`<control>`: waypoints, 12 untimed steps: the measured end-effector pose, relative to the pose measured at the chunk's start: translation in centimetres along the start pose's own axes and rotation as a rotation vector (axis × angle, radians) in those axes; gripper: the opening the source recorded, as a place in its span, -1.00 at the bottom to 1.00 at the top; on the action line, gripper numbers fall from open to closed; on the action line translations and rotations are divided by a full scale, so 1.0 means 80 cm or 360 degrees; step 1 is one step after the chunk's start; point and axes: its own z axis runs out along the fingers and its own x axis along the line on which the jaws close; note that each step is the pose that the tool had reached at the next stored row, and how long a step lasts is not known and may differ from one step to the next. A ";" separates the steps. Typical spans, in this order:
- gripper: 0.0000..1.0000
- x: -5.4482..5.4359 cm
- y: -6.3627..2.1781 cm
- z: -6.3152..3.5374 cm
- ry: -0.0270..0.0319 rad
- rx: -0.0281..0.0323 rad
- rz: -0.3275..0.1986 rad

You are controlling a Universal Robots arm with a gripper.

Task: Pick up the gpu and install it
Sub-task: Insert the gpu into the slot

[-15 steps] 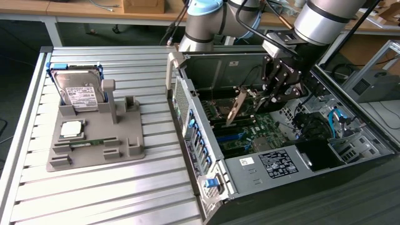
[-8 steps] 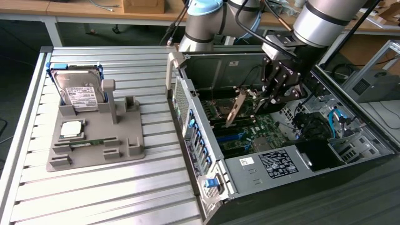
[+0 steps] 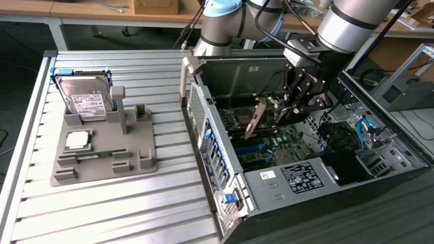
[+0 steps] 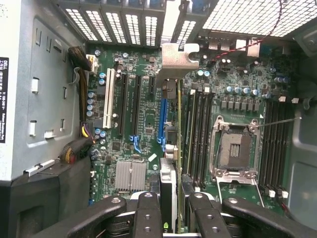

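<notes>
Right, my gripper (image 4: 171, 208) is clamped on the gpu (image 3: 256, 121), held edge-on above the motherboard (image 4: 143, 124) inside the open case (image 3: 224, 152), so the card's edge can meet a slot; its silver bracket (image 4: 174, 55) faces the case's rear wall. One gpu. On the fixture (image 3: 101, 152) near the table's (image 3: 122, 213) far-left corner: one hard drive (image 3: 85, 99), one CPU, one memory stick (image 3: 100, 152).

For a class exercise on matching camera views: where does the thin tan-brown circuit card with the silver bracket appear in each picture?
Exterior view: the thin tan-brown circuit card hangs tilted in the gripper, above the green motherboard inside the open computer case.
Wrist view: the card is seen edge-on between the gripper's black fingers.
Shared landmark: the motherboard.
</notes>
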 end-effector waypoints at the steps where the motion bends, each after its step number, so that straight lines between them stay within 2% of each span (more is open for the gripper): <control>1: -0.47 0.000 0.000 0.000 -0.00001 0.00001 0.0000; 12: -0.47 0.003 0.002 0.006 -0.00001 0.00000 0.0000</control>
